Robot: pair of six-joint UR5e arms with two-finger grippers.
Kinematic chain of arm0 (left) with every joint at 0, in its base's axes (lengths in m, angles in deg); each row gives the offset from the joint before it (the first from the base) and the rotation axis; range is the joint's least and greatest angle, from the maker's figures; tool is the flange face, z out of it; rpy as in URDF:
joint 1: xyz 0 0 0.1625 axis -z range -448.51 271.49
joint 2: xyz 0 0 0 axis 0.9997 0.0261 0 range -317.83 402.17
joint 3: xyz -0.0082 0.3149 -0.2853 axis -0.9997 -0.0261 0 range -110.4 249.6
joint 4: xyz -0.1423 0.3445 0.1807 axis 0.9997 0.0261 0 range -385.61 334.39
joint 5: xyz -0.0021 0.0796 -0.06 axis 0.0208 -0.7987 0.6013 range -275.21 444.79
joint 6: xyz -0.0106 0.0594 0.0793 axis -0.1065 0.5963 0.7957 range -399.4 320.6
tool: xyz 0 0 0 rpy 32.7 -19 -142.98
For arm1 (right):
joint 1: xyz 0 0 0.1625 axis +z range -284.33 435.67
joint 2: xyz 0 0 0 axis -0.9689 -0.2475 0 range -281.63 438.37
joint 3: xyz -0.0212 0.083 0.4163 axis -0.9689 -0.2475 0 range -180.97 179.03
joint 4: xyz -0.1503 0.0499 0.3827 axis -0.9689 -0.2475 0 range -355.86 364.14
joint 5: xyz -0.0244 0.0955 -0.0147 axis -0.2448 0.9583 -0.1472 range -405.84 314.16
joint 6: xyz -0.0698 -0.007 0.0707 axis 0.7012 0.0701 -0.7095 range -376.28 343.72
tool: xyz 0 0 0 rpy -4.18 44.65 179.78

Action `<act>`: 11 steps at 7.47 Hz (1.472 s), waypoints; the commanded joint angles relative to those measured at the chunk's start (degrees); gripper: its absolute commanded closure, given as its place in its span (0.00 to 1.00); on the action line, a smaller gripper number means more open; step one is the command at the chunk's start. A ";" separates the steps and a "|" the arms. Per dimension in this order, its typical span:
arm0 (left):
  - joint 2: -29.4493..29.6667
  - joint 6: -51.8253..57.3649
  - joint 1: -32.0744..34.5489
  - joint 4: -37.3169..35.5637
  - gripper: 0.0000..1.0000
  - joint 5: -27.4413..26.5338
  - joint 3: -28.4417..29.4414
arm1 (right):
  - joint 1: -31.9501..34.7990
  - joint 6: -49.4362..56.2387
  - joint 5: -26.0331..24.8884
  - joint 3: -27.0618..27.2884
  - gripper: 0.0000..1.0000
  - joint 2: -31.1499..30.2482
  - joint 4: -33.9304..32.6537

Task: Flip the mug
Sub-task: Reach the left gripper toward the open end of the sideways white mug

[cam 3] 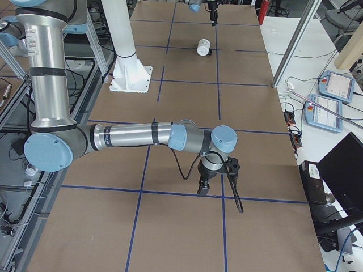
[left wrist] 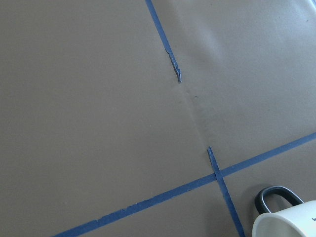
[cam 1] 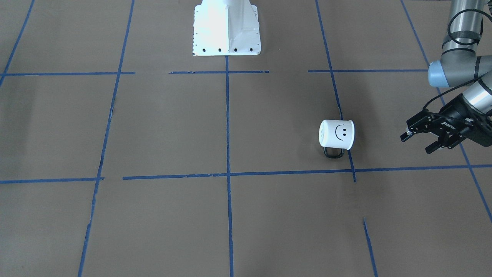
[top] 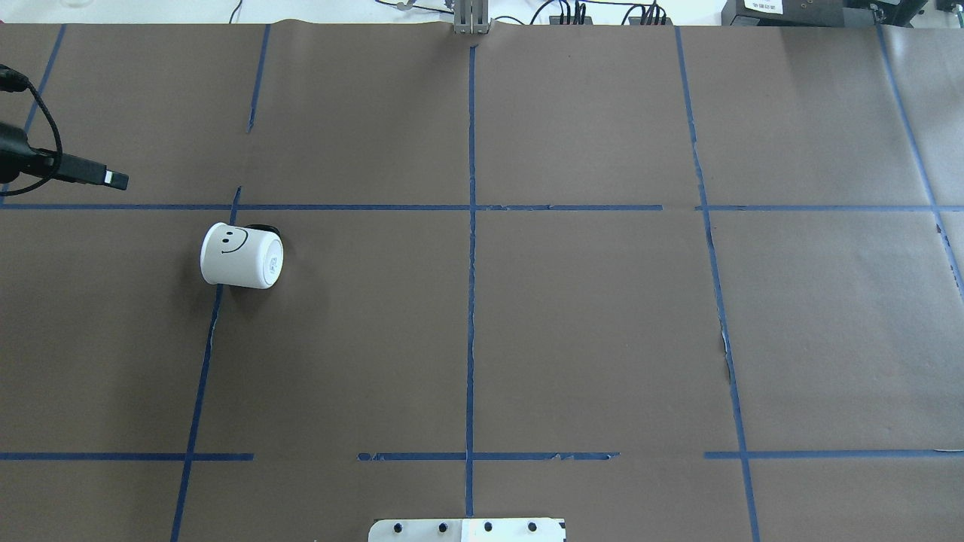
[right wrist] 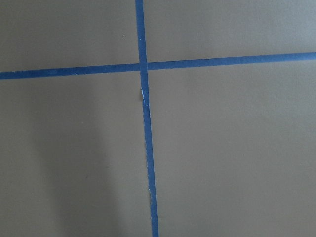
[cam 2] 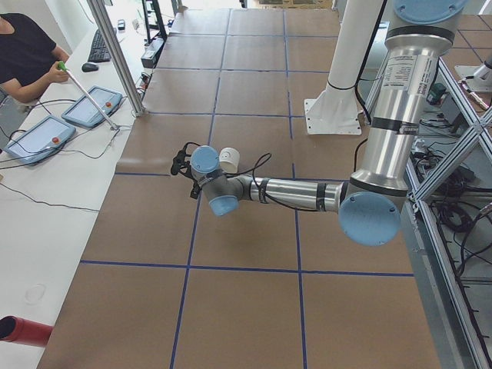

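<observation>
The white mug [cam 1: 336, 134] lies on its side on the brown table, smiley face up, black handle [cam 1: 333, 152] pointing away from the robot. Its flat base faces the table's middle and its mouth faces my left gripper. It also shows in the overhead view [top: 241, 256], the side views [cam 2: 228, 160] [cam 3: 203, 47] and at the bottom right of the left wrist view [left wrist: 291, 222]. My left gripper [cam 1: 417, 143] is open and empty, hovering apart from the mug, off its mouth side. My right gripper [cam 3: 212, 184] shows only in the right side view, over the table, far from the mug; it is open.
The robot's white pedestal [cam 1: 226, 27] stands at the table's robot-side edge. Blue tape lines [top: 471, 226] cross the brown paper. A person [cam 2: 27, 54] sits at a side desk with tablets [cam 2: 38, 138]. A metal post [cam 2: 115, 61] stands at the far table edge.
</observation>
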 commanded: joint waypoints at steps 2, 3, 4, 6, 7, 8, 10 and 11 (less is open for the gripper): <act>0.07 -25.48 -3.66 11.84 0.00 0.72 1.06 | 0.00 0.00 0.00 0.00 0.00 0.00 0.00; 0.07 -31.29 -4.80 15.00 0.00 0.72 1.15 | 0.00 0.00 0.00 0.00 0.00 0.00 0.00; 0.25 -37.35 -5.77 19.12 0.00 0.38 2.28 | 0.00 0.00 0.00 0.00 0.00 0.00 0.00; 0.95 -43.45 -8.57 27.31 0.00 -3.11 5.36 | 0.00 0.00 0.00 0.00 0.00 0.00 0.00; 2.00 -44.08 -10.07 27.34 0.00 -5.40 5.46 | 0.00 0.00 0.00 0.00 0.00 0.00 0.00; 2.62 -44.18 -11.91 27.68 0.00 -7.52 5.46 | 0.00 0.00 0.00 0.00 0.00 0.00 0.00; 3.58 -44.09 -14.03 28.30 0.00 -8.50 5.98 | 0.00 0.00 0.00 0.00 0.00 0.00 0.00; 4.11 -44.09 -14.47 28.39 0.00 -9.64 6.33 | 0.00 0.00 0.00 0.00 0.00 0.00 0.00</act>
